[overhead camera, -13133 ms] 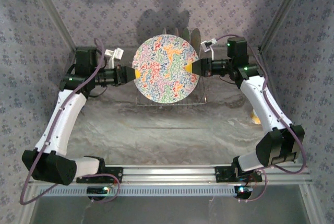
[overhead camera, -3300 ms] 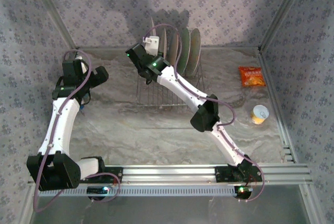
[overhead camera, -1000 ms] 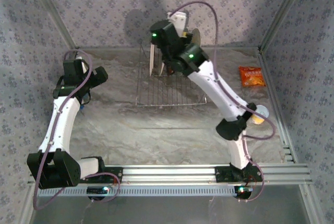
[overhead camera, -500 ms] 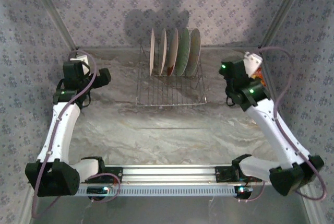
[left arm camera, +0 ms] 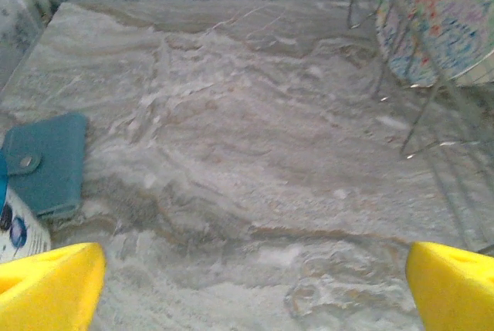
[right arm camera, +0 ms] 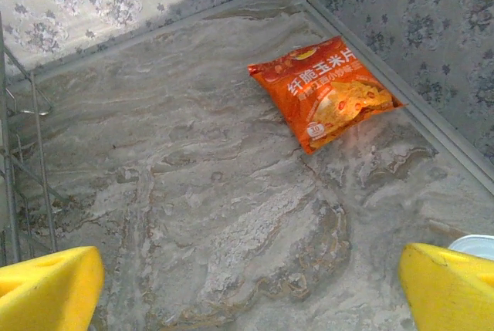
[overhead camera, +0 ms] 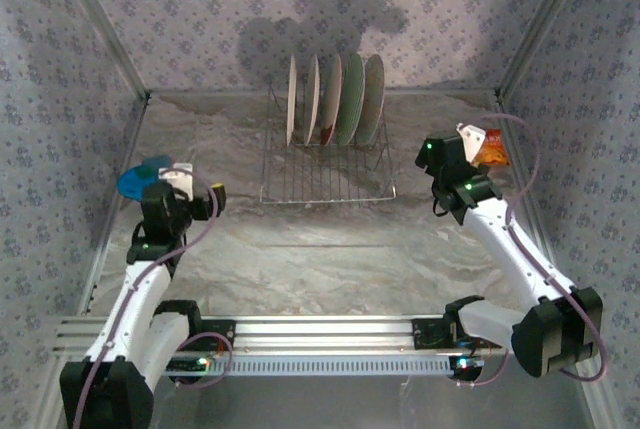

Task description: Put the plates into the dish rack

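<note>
All five plates (overhead camera: 331, 99) stand upright on their edges, side by side, in the back part of the wire dish rack (overhead camera: 328, 179), which sits at the far middle of the counter (overhead camera: 300, 249). The left fingers (left arm camera: 48, 283) are spread wide and hold nothing, over bare counter to the left of the rack, with a teal snap wallet (left arm camera: 45, 163) near them. The right fingers (right arm camera: 46, 285) are wide apart and empty too, to the right of the rack, and an orange snack packet (right arm camera: 323, 92) lies ahead of them near the wall.
</note>
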